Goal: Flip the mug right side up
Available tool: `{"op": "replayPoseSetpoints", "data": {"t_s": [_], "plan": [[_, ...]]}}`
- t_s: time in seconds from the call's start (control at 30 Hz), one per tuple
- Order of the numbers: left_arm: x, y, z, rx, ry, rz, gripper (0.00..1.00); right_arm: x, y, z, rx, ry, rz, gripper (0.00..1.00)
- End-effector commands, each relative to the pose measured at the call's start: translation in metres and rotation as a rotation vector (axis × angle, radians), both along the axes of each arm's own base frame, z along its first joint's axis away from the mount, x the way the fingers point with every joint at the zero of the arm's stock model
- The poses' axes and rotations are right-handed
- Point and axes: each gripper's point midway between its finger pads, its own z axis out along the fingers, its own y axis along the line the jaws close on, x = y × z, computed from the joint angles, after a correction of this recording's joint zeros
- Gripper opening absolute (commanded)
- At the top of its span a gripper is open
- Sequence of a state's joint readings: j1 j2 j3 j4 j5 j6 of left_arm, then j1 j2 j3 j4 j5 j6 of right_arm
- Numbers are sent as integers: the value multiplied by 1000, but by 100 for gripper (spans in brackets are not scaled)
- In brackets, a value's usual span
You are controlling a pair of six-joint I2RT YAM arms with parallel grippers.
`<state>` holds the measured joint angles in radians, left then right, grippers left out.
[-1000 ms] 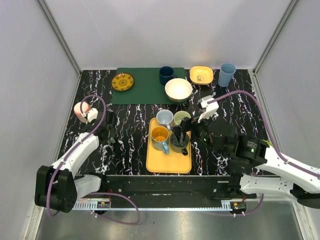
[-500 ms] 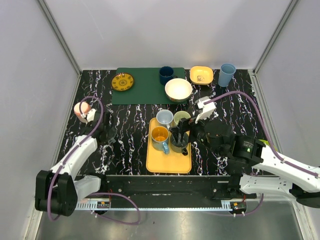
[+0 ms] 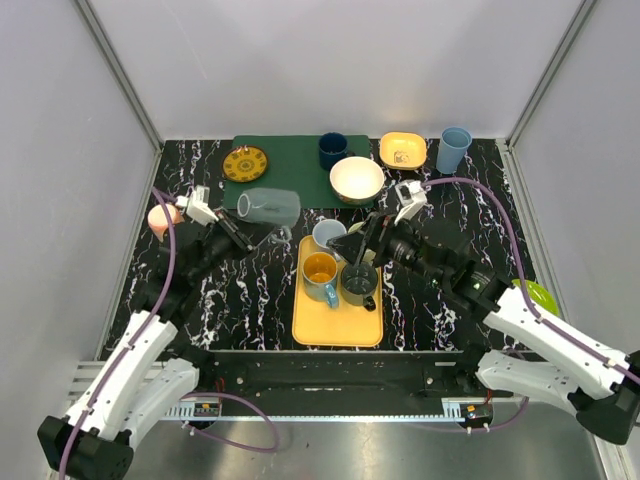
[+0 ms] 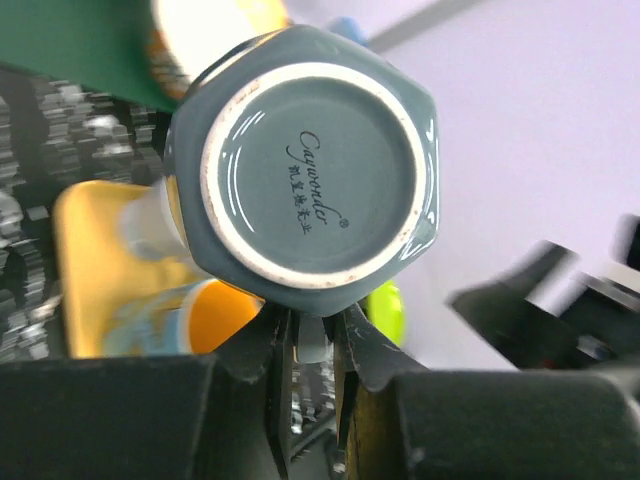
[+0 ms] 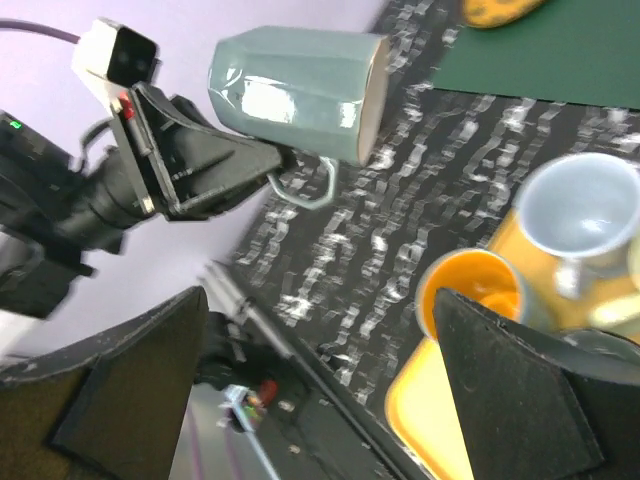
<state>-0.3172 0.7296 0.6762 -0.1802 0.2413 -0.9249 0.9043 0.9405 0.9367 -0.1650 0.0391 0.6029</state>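
left gripper (image 4: 312, 345) is clamping the mug (image 4: 315, 170) by its handle (image 5: 305, 185) | mug is hanging sideways just beyond the fingers | wrist should be rolling slowly, rim coming up, grip tight | right gripper (image 3: 360, 245) is gaping, empty

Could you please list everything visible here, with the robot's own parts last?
Grey mug: one, grey-blue, held sideways in the air.
Tray: one, yellow, table centre.
Tray mugs: four, orange-lined, dark green, pale blue, olive, on the tray.
Mat: one, dark green, far side.
Plate: one, yellow patterned, on the mat.
Navy mug: one, navy, mat's far edge.
Bowl: one, cream, mat's right edge.
Dish: one, yellow, beyond the bowl.
Cup: one, light blue, far right corner.
Pink cup: one, pink, left edge.
Lime object: one, green, right side, partly hidden.
Left end effector: one, black, shut on the grey mug's handle.
Right end effector: one, black, open, over the tray.
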Motion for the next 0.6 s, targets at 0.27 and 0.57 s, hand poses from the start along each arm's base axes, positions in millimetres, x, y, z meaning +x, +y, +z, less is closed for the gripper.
{"op": "replayPoseSetpoints", "data": {"t_s": [0.27,0.57], "plan": [[-71,-57,201,-424,-564,-366,0,-46,34,92,525,4,460,95],[-90,-74,205,-470,-555,-427,0,-18,41,96,555,-21,409,89]]}}
